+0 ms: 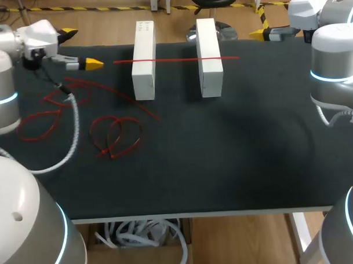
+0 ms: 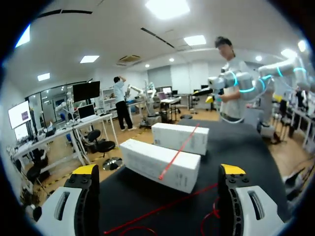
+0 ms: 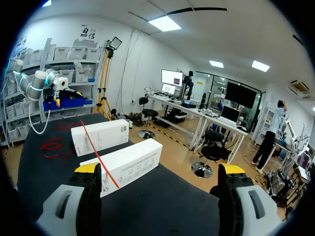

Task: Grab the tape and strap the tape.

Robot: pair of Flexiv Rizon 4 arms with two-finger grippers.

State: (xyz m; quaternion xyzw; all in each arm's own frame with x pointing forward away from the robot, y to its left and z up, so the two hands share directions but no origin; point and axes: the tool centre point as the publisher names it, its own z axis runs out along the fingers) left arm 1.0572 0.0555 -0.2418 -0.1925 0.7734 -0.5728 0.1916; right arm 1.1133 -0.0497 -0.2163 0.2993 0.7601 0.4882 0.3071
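The near stretch of the black tabletop [image 1: 224, 165] is bare cloth. A little further out on the left lies a heart-shaped loop of thin red plastic strap [image 1: 116, 137]. Past it, more tangled red strap loops [image 1: 42, 119] lie beside the left arm's white ribbed hose [image 1: 75, 127].

Further out, two white oblong boxes stand side by side with a gap between them, the left box [image 1: 144, 61] and the right box [image 1: 209, 58]. The straight red plastic strap [image 1: 177, 60] lies flat across the tops of both. It bridges the gap, and its ends stick out past each box's outer side.

At the far left, the left jaws hover above the tabletop and point toward the boxes. Their yellow fingertips [image 2: 86, 170] are wide apart with nothing gripped. In the left wrist view the boxes and the straight strap lie ahead, and another red strap runs on the cloth below the gap.

At the far right corner, the right jaws are also spread, fingertips [image 3: 87, 168] empty, well apart from the strap. In the right wrist view both boxes are ahead.
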